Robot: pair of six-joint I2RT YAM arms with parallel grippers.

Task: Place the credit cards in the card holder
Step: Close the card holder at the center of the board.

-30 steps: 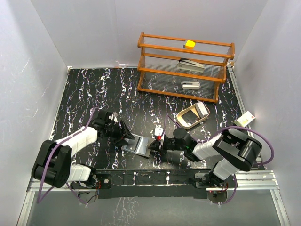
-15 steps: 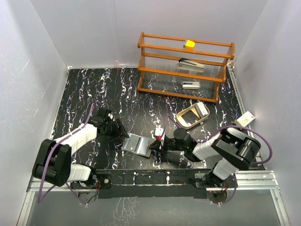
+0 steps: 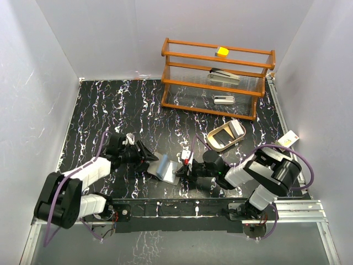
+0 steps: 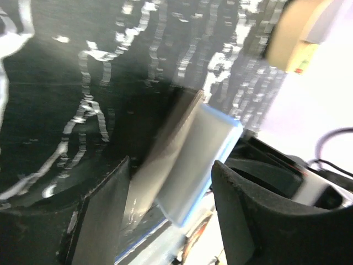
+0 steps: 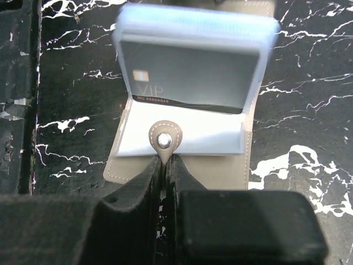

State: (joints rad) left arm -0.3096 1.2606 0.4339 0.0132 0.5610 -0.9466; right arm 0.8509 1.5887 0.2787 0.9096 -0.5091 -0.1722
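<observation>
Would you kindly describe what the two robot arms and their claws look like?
The left arm and right arm have black joints, white covers and a looping purple cable each. The left claw and right claw have matte black, wedge-shaped fingers.

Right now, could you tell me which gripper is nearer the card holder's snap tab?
Right. The right gripper is shut on the snap tab; the left gripper stands open at the opposite edge of the card holder.

black table veined white. taupe-grey holder, lined pale blue. dark grey card, pale letters. far right, orange-brown rack, yellow block on top. tan tray nearer.
</observation>
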